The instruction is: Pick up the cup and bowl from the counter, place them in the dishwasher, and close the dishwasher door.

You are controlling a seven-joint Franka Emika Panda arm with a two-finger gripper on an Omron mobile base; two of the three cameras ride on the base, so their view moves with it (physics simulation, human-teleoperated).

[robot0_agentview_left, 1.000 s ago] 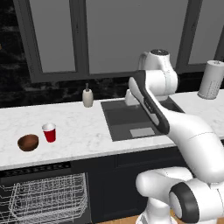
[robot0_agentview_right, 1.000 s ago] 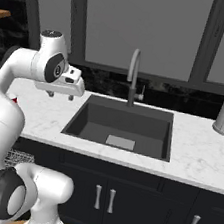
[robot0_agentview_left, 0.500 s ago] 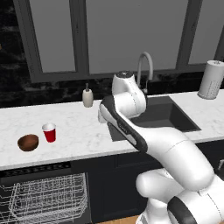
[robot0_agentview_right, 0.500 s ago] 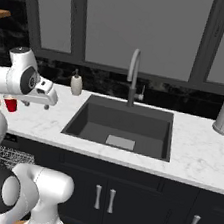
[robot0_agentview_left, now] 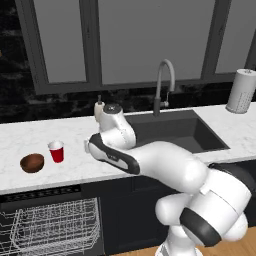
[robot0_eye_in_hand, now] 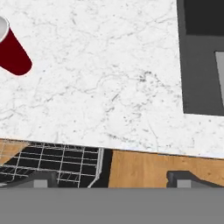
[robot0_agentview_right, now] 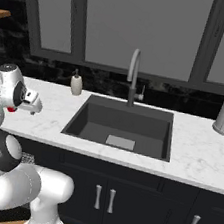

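Observation:
The red cup (robot0_agentview_left: pixel 56 151) stands upright on the white marble counter (robot0_agentview_left: pixel 75 170), with the brown bowl (robot0_agentview_left: pixel 32 163) just to its left. My arm reaches left over the counter, and my hand (robot0_agentview_right: pixel 30 102) hovers above the slab to the right of the cup, apart from it. In the hand view the cup (robot0_eye_in_hand: pixel 12 53) lies at the top left, far from my gripper (robot0_eye_in_hand: pixel 113 178), which is open and empty. Below the counter the dishwasher (robot0_agentview_left: pixel 50 227) is open and its white wire rack (robot0_eye_in_hand: pixel 57 162) shows. The dishwasher door is out of view.
The dark sink (robot0_agentview_left: pixel 172 131) with its tall faucet (robot0_agentview_left: pixel 161 85) lies right of my hand. A beige soap bottle (robot0_agentview_right: pixel 76 84) stands at the back of the counter, and a paper towel roll (robot0_agentview_left: pixel 240 91) at the far right. Dark cabinet doors (robot0_agentview_right: pixel 104 199) run under the sink.
My arm has swung left from over the sink to the counter beside the cup. The jaws have spread slightly wider. Cup and bowl have not moved.

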